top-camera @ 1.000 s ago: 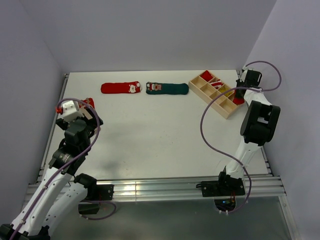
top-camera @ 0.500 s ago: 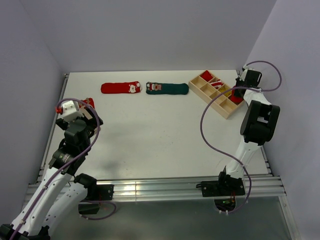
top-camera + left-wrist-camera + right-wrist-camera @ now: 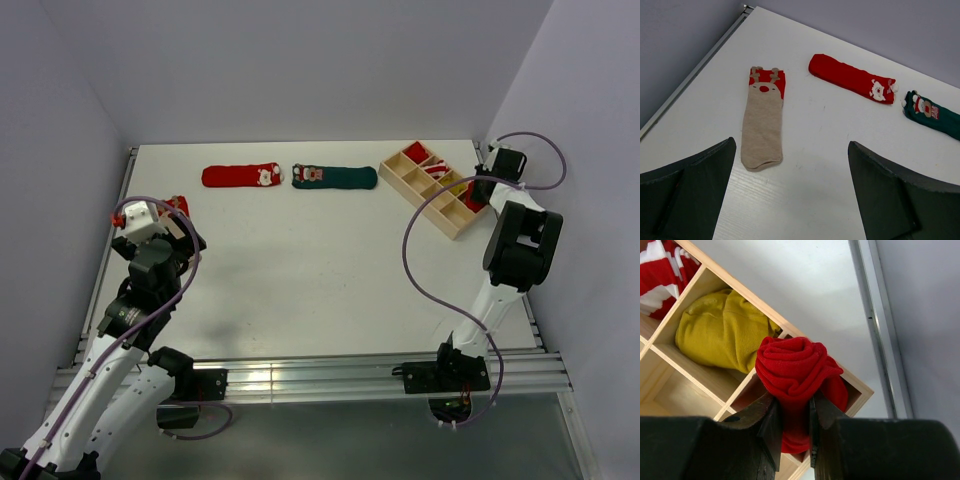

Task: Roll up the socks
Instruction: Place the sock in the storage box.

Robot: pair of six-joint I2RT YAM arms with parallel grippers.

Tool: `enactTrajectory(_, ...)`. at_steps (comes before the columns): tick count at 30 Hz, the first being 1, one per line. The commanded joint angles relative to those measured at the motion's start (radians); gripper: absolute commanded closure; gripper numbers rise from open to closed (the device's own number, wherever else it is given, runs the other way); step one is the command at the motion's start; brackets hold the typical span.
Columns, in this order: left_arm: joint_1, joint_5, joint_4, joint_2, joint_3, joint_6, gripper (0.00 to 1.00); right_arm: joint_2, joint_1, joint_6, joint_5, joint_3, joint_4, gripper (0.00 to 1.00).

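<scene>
Right gripper (image 3: 792, 412): clenched on a rolled red sock (image 3: 795, 365), wound into a tight bun and pinched between both fingers. Positioned over the end compartment of the wooden box (image 3: 690, 360), at the end closest to the right edge of the bench (image 3: 300, 270), just beside the compartment with a yellow bundle (image 3: 720, 335). Cannot tell whether touching the compartment floor or hanging a little above it.

Left gripper (image 3: 791, 165): released, jaws wide apart, grasping nothing, hovering near the beige sock (image 3: 762, 125), which lies flat close to the left edge. Further back, flat in one line, cuff towards cuff and a little apart: flat red sock (image 3: 850, 77) and dark green sock (image 3: 935, 117).

Step in hand, most likely: storing a finished roll. Roughly half of the work done, judging by three socks not yet rolled.

Next, probably: lower the roll fully between the dividers, open only then, and withdraw straight up so as not to drag the roll out or let it unwind. Afterwards, start on the beige sock, closest to the free left arm.
</scene>
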Motion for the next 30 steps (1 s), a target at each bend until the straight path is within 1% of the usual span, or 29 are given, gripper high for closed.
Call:
enactTrajectory(1,0.004,0.005,0.038,-0.013,-0.004,0.022,0.01,-0.05,-0.017,-0.027,0.051,0.012,-0.044,1.0)
enactTrajectory(4,0.004,0.003,0.037,-0.015,-0.005,0.022,0.01,-0.017,-0.017,-0.034,0.064,0.067,-0.133,1.0)
enactTrajectory(7,0.002,0.005,0.038,-0.013,-0.005,0.022,0.01,0.008,-0.015,-0.027,0.087,0.11,-0.173,1.0)
enactTrajectory(11,0.004,0.005,0.04,-0.016,-0.007,0.024,0.01,0.058,-0.017,-0.021,0.116,0.188,-0.297,1.0)
enactTrajectory(12,0.004,0.005,0.038,-0.016,-0.005,0.024,0.0,0.069,-0.017,-0.018,0.145,0.2,-0.314,1.0)
enactTrajectory(15,0.004,0.005,0.04,-0.022,-0.007,0.024,0.0,0.111,-0.017,-0.004,0.165,0.248,-0.383,1.0)
enactTrajectory(20,0.004,0.002,0.04,-0.025,-0.007,0.025,0.01,0.221,-0.017,0.022,0.165,0.357,-0.518,1.0)
enactTrajectory(21,0.004,0.002,0.041,-0.027,-0.007,0.025,0.0,0.236,-0.015,0.027,0.169,0.387,-0.536,1.0)
enactTrajectory(30,0.004,0.0,0.04,-0.016,-0.007,0.027,0.01,0.345,-0.015,0.042,0.165,0.47,-0.621,1.0)
